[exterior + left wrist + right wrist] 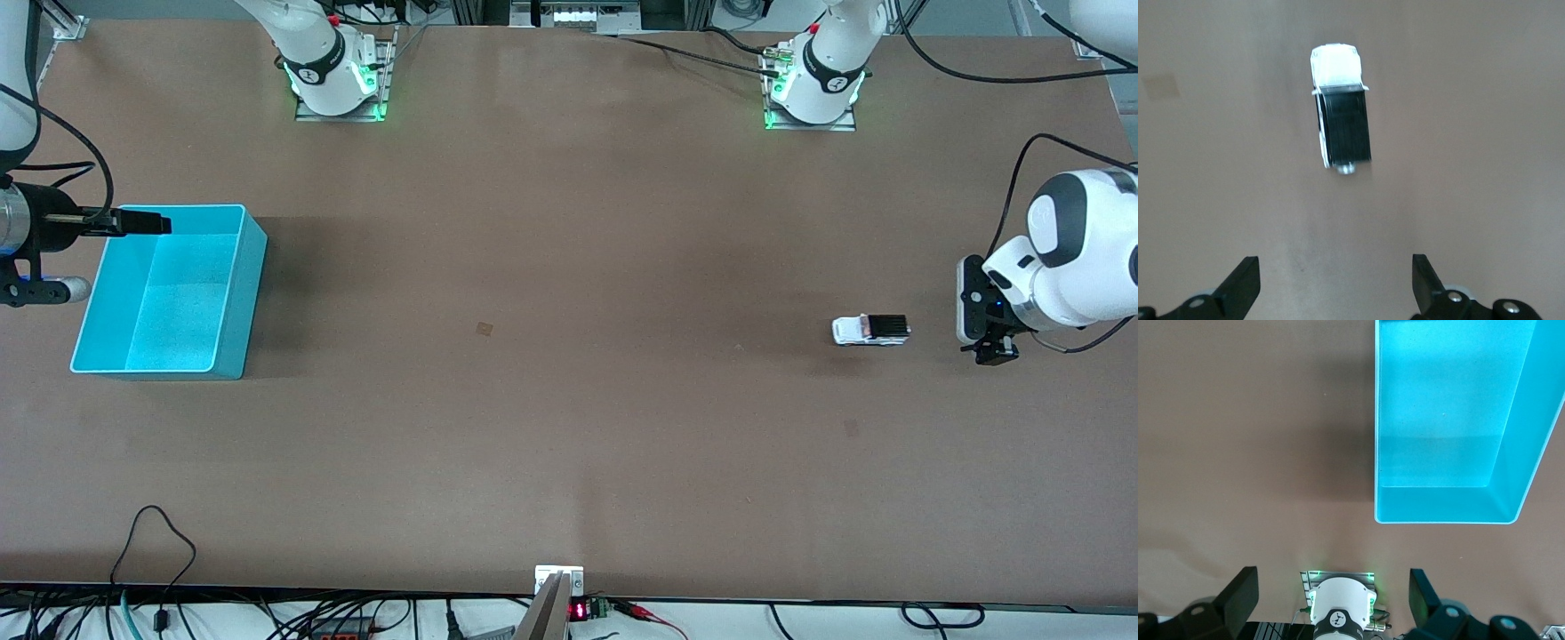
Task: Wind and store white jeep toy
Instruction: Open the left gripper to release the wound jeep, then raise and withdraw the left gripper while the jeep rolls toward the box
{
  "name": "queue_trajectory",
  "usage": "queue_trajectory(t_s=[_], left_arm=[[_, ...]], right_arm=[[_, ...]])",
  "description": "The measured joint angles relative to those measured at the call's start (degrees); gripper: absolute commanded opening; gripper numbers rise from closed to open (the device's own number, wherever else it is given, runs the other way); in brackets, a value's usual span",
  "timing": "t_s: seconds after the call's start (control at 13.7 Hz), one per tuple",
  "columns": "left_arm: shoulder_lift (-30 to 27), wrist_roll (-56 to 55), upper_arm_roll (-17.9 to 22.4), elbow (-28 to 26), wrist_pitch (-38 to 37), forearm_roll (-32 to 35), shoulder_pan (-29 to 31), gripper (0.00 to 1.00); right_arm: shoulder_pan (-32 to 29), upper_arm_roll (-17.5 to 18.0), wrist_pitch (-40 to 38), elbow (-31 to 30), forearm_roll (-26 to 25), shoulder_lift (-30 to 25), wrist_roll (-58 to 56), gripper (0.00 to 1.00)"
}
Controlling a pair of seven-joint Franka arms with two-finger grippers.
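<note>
The white jeep toy, boxy with a black roof, stands on its wheels on the brown table toward the left arm's end. My left gripper hovers over the table beside it, closer to that end, open and apart from it. In the left wrist view the jeep lies ahead of the spread, empty left gripper. The turquoise bin sits at the right arm's end with nothing in it. My right gripper hangs over the bin's rim, open and empty. In the right wrist view the bin lies ahead of the right gripper.
Both arm bases stand along the table edge farthest from the front camera. Cables and a small display run along the edge nearest it. A faint square mark shows mid-table.
</note>
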Motion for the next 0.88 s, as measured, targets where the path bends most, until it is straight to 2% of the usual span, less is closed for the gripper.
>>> queue_trajectory(t_s=[0.22, 0.44, 0.88], left_arm=[[-0.4, -1.2, -0.3, 2.7, -2.9, -2.3, -2.7, 1.00], [-0.3, -6.4, -0.3, 2.9, -2.9, -2.8, -5.0, 1.00], [0.1, -26.5, -0.4, 3.0, -2.9, -2.9, -10.8, 1.00]], right_arm=[[0.0, 0.0, 0.0, 0.0, 0.0, 0.0, 0.0, 1.00], [0.0, 0.0, 0.0, 0.0, 0.0, 0.0, 0.0, 1.00], [0.2, 0.1, 0.0, 0.0, 0.0, 0.0, 0.0, 1.00]])
